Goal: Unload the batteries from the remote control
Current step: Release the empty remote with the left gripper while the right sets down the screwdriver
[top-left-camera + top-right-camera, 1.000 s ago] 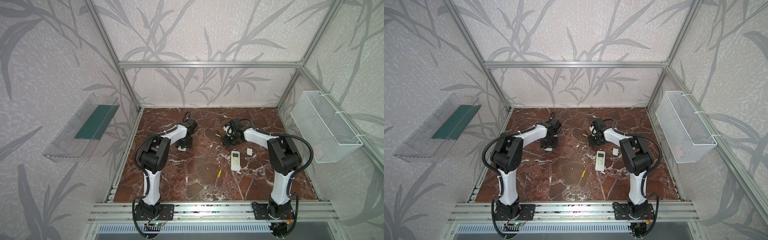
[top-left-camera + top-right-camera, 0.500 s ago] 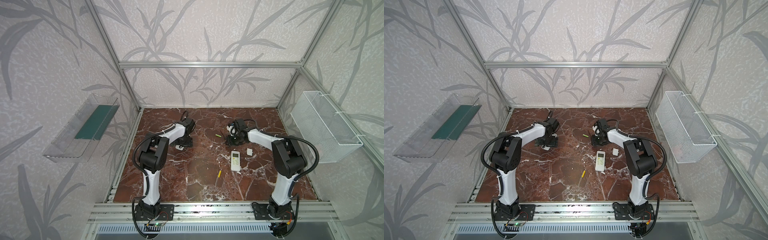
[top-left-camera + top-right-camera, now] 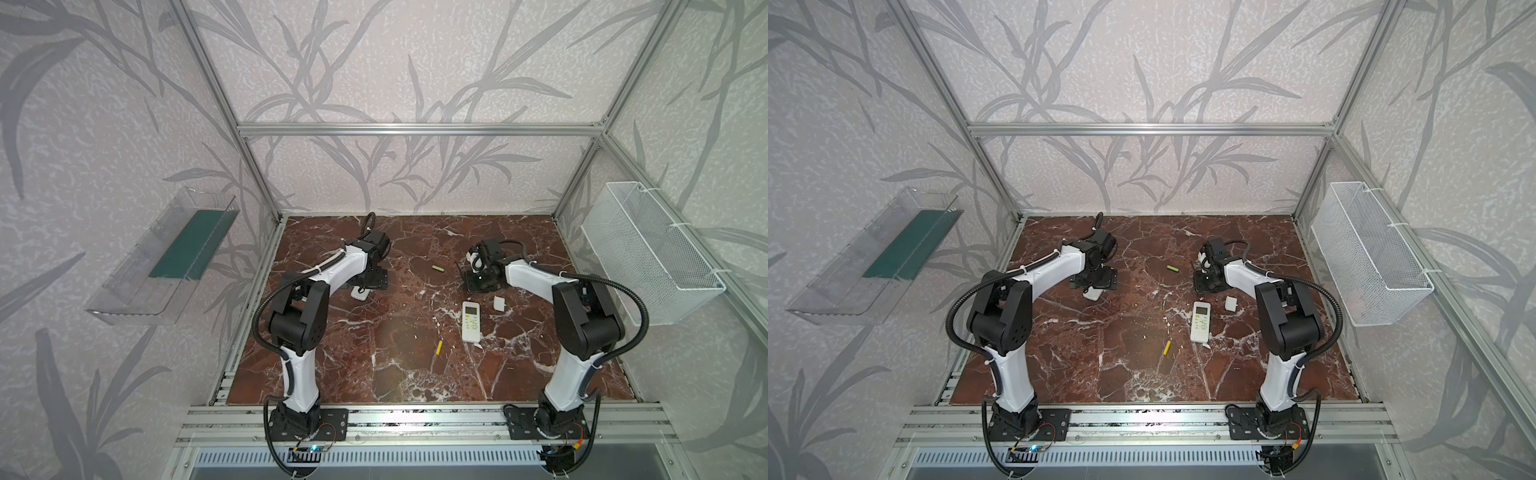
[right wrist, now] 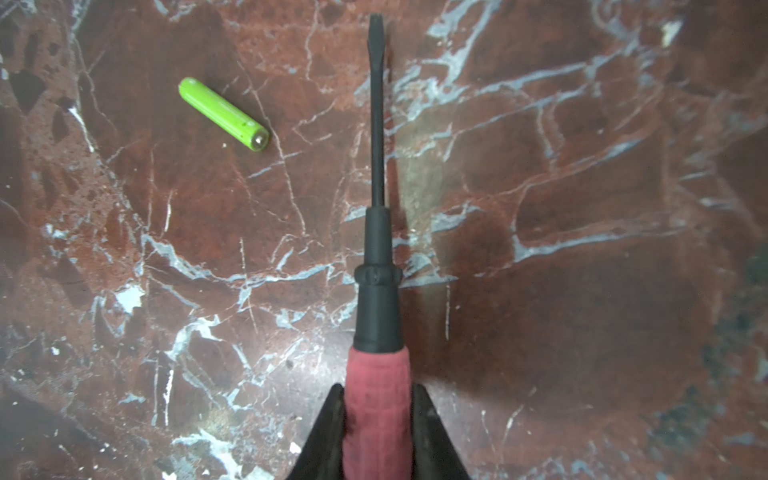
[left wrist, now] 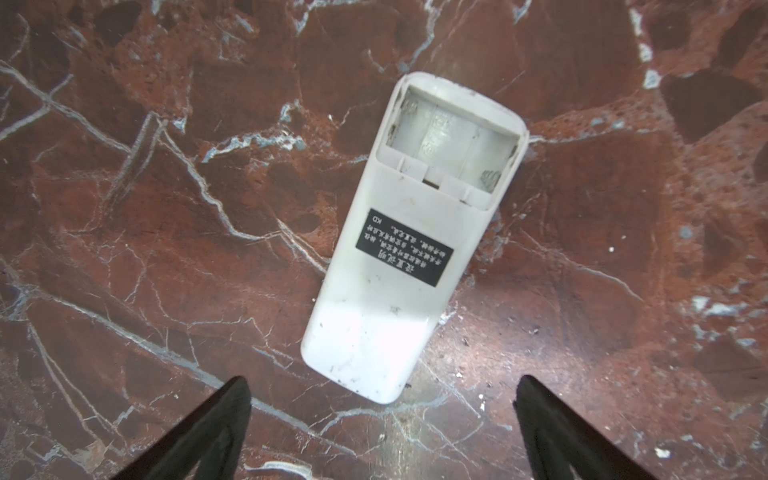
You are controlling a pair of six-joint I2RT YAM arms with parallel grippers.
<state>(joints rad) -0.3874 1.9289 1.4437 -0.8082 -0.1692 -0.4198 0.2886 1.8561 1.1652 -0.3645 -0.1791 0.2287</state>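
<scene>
Glossy marble-look tabletop — scuffed white plastic remote, textured red screwdriver handle, smooth green battery.

**Marble table, five loose items**

Red-brown marble table with white veins, framed by aluminium rails. Carries two white remotes, well apart. On the far left, face-down remote lying flat, black label up, battery bay open. Right of centre, face-up remote, buttons and screen showing. Just beside its far right corner, not touching, small white piece. Toward the far side near the middle, green battery on its side. Near the face-up remote's near left corner, yellow battery, also flat.
</scene>
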